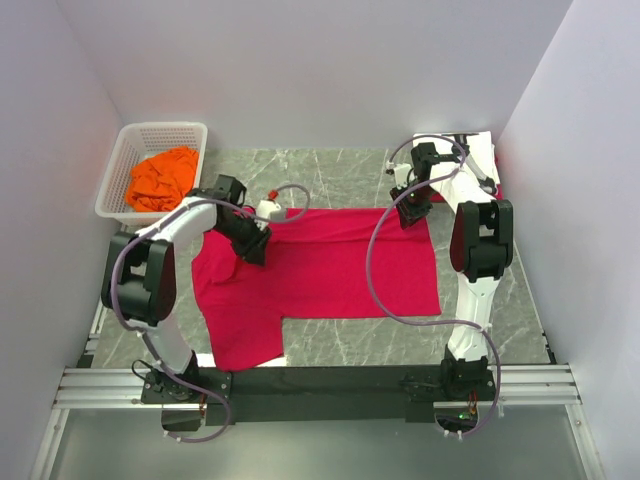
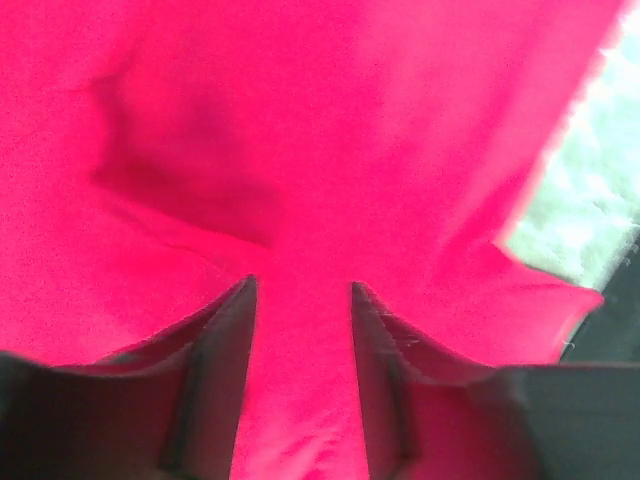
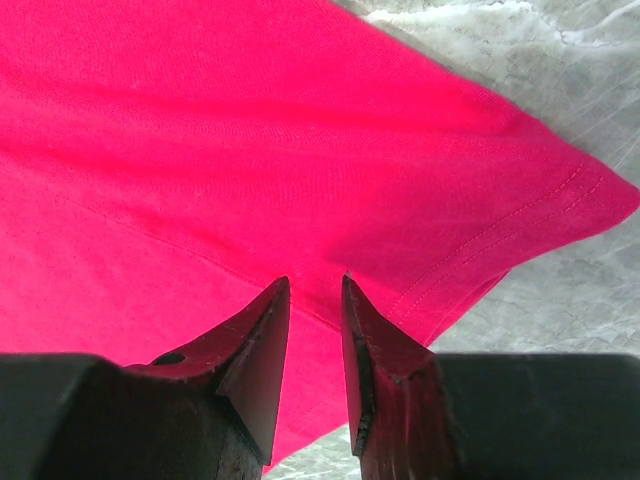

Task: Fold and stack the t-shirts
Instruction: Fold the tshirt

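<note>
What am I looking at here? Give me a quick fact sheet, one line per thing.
Surface: grey marble-pattern table
Red t-shirt: spread out on the table, between the two arms
Orange t-shirt: crumpled inside the white basket, far left
Left fingers: opening over red cloth near the shirt's far-left edge
Right fingers: part open over the shirt's far-right corner
</note>
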Tool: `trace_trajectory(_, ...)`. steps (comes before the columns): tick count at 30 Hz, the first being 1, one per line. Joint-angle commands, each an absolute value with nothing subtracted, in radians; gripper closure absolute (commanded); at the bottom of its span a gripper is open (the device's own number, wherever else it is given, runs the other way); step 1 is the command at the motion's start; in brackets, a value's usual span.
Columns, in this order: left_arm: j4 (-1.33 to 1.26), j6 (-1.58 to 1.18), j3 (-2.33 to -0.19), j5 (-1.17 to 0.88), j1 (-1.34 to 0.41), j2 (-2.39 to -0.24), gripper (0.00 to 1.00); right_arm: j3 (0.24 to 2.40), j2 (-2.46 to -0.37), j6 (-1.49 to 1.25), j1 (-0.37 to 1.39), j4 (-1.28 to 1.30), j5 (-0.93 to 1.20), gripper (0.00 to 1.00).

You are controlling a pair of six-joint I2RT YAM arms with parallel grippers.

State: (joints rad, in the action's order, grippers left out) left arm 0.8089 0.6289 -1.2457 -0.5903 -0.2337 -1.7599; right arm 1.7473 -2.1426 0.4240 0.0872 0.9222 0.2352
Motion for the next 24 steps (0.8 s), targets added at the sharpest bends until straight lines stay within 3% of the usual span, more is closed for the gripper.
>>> trace_trajectory(1,0.899,0.712,-1.212,-0.681,-0.265,-1.686,0.49,1.755,-2.106,0.442,0.081,0.937,0.226,0.65)
trace_trajectory(5,0.911,0.689,-1.209,-0.707,-0.244,-1.652,0.48,1.763,-2.108,0.446,0.081,0.946,0.232,0.65)
trace_trajectory(9,0.838,0.603,-1.212,-0.719,-0.143,-1.634,0.54,1.764,-2.112,0.446,0.081,0.951,0.242,0.65)
trace_trajectory(13,0.697,0.488,-1.201,-0.599,-0.087,-1.676,0.58,1.761,-2.132,0.451,0.090,0.953,0.250,0.66)
trace_trajectory(24,0.594,0.457,-1.149,-0.503,-0.232,-1.782,0.63,1.715,-2.181,0.466,0.086,0.931,0.170,0.70)
